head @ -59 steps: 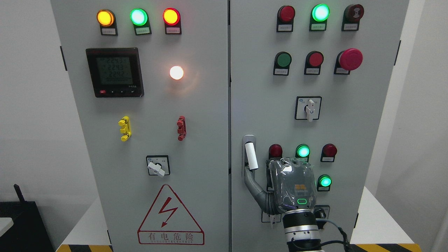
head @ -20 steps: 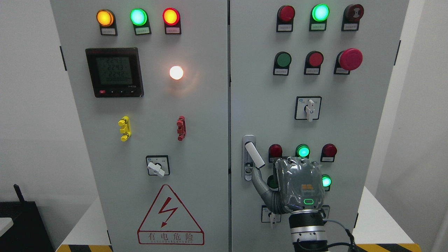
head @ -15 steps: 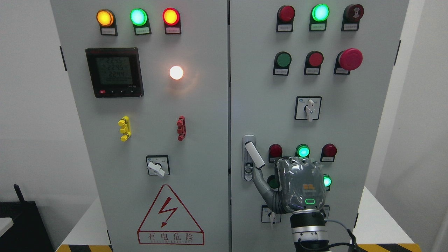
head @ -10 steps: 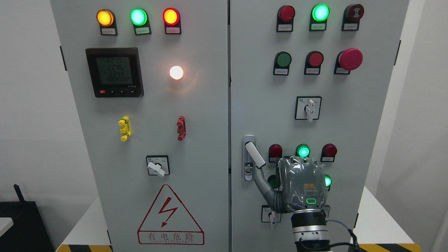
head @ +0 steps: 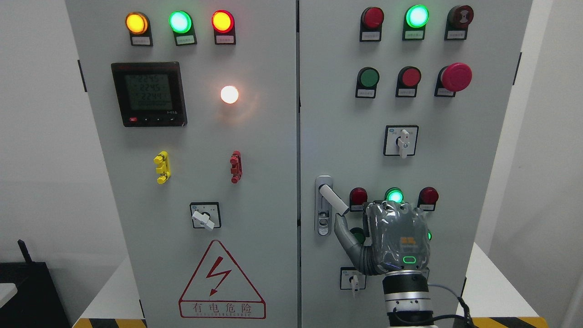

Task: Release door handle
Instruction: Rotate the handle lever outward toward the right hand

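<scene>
**Robot hand at the cabinet's door handle**

A tall grey metal electrical cabinet point(head: 255, 150) with two doors fills the scene. Low on the right door, close to the centre seam, sits a silver handle plate point(head: 323, 205). Its white lever-shaped door handle point(head: 333, 199) is swung out, slanting down and to the right.

The robot's right hand point(head: 391, 237), grey under a clear plastic cover, rises from the bottom edge, right of the middle, with its back facing the room. Its thumb point(head: 342, 230) points up and to the left, the tip just under the free end of the lever; whether they touch is unclear. The other fingers are curled over toward the door, hidden behind the knuckles, so I cannot tell if they grip anything.

Just above the knuckles a green indicator lamp point(head: 394, 196) glows between two dark red lamps point(head: 358, 196). On the left door is a red-outlined triangular warning sign point(head: 222, 282) with a lightning bolt.
</scene>
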